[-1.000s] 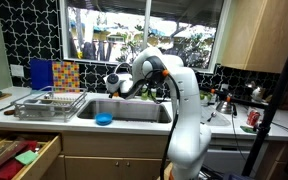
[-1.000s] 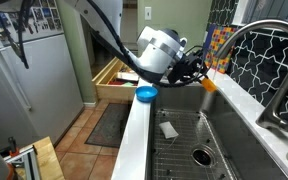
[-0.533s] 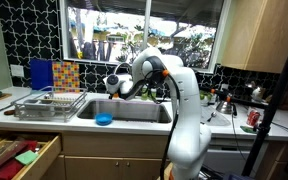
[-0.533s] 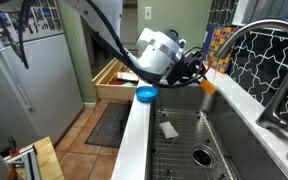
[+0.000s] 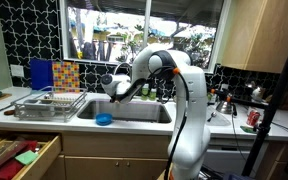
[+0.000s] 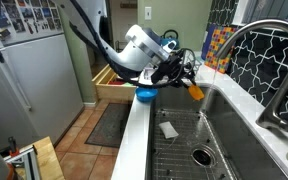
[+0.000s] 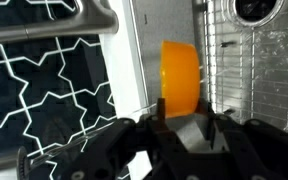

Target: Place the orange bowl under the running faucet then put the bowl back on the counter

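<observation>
My gripper (image 6: 187,83) is shut on the orange bowl (image 6: 195,91) and holds it on edge above the steel sink (image 6: 209,140), near its back rim. In the wrist view the orange bowl (image 7: 179,72) sits between the two black fingers of the gripper (image 7: 187,108), over the sink's wire grid. The arched metal faucet (image 6: 231,40) stands to the right of the bowl, apart from it. I cannot tell whether water is running. The pale counter (image 6: 134,140) runs along the sink's front. The gripper (image 5: 114,86) also hangs over the sink in the wider exterior view.
A bright blue bowl (image 6: 145,95) sits on the counter's front strip next to the gripper; it also shows in the wider exterior view (image 5: 104,119). A wire dish rack (image 5: 49,104) stands beside the sink. A drawer (image 5: 24,155) is pulled open below.
My gripper has moved down and away from the faucet toward the front counter edge, carrying the orange bowl with it. The blue bowl has not moved.
</observation>
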`<move>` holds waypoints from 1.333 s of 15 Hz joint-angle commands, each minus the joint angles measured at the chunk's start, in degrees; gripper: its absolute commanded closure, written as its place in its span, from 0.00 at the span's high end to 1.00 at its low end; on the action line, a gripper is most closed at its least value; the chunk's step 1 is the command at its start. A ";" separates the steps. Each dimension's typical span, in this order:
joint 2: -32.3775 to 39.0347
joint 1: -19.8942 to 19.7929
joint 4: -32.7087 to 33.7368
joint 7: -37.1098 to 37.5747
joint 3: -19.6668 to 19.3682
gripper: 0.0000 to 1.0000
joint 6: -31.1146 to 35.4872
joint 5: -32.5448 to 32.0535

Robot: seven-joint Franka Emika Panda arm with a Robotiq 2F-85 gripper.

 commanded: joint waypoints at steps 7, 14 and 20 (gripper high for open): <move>-3.20 -0.40 -2.56 -3.63 3.72 0.35 -8.16 4.89; -6.03 1.81 -7.36 2.52 5.73 0.10 -14.32 2.61; -10.85 2.61 -13.23 5.55 8.05 0.10 -19.51 5.24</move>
